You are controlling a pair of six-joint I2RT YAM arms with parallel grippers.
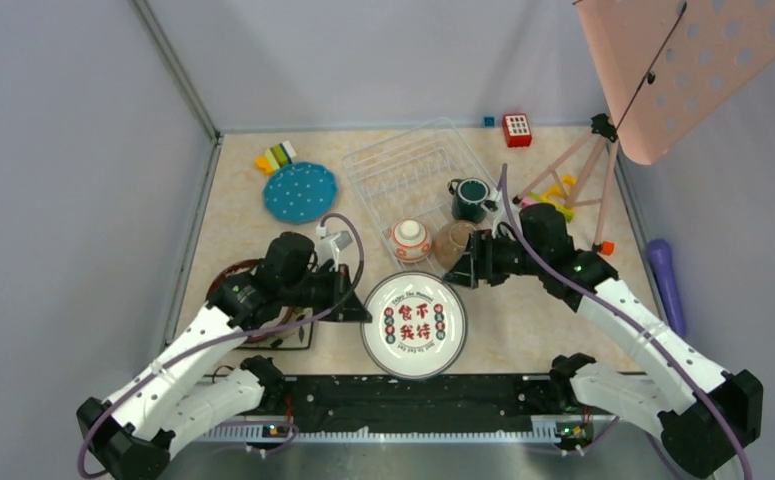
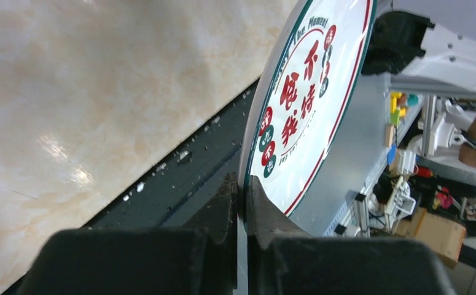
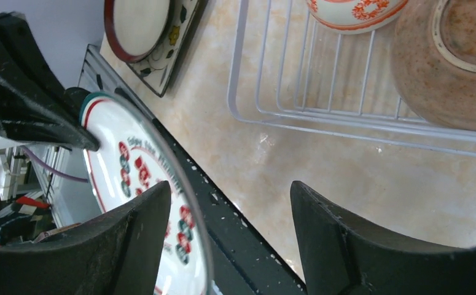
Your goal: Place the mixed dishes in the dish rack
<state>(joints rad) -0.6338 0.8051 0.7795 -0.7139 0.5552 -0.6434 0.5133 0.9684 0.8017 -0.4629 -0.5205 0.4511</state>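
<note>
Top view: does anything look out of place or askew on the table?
Only the grey-rimmed round plate with red characters: it is tilted, pinched at its rim by the left gripper, and overhangs the black rail at the near edge. Nothing looks spilled or broken.

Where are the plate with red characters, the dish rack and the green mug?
plate with red characters (image 1: 414, 324): top view, its centre.
dish rack (image 1: 403, 178): top view, bare wire floor.
green mug (image 1: 473, 195): top view, its top.

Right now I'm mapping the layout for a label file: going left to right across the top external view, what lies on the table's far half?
blue dotted plate → orange-white bowl → dark green mug → red block → purple object
</note>
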